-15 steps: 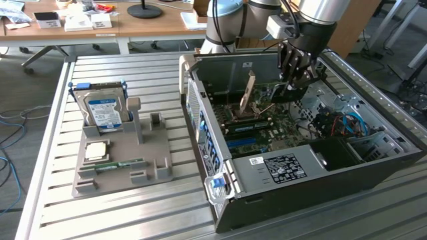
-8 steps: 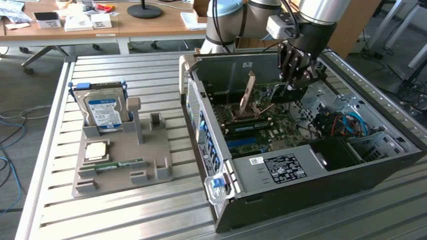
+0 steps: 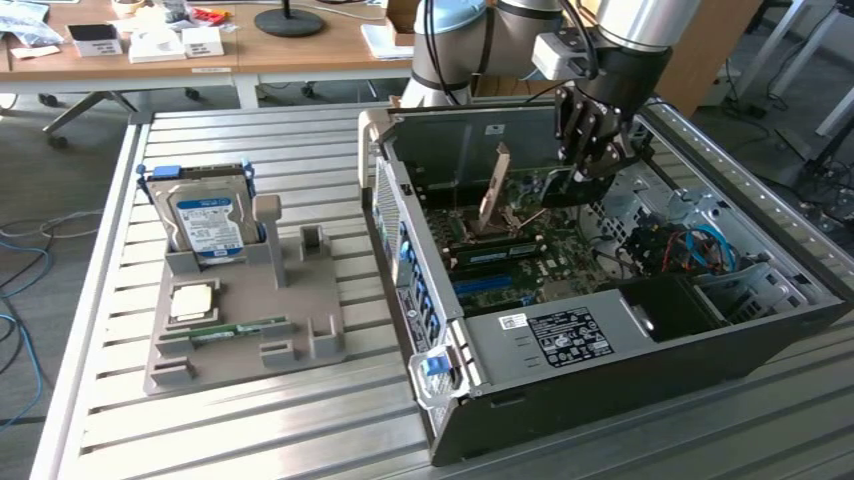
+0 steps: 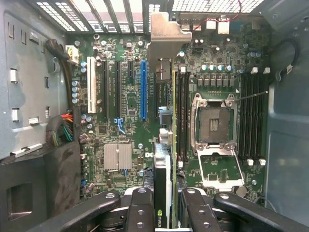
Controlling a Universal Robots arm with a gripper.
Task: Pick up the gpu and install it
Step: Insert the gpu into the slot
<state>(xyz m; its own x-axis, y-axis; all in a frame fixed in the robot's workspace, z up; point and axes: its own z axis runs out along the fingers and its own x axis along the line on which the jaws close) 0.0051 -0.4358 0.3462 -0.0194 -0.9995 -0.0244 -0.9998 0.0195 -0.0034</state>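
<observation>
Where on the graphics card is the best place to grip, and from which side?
Take the graphics card by its two flat faces near the free long edge, coming from the open side of the case: it is thin and stands on edge, its metal bracket toward the rear. The end effector pinches it this way.

the arm [image 3: 638, 25] enters at the top of the exterior view, its silver link steeply tilted and ending in a dark wrist [image 3: 625, 75]. below the wrist the tool [image 3: 590, 165] points downward, leaning slightly toward the exterior view's left. in the wrist view the tool's [image 4: 162, 203] dark fingers [image 4: 140, 205] are closed from both sides on the gpu [image 4: 162, 166], which stands edge-on between them.
</observation>
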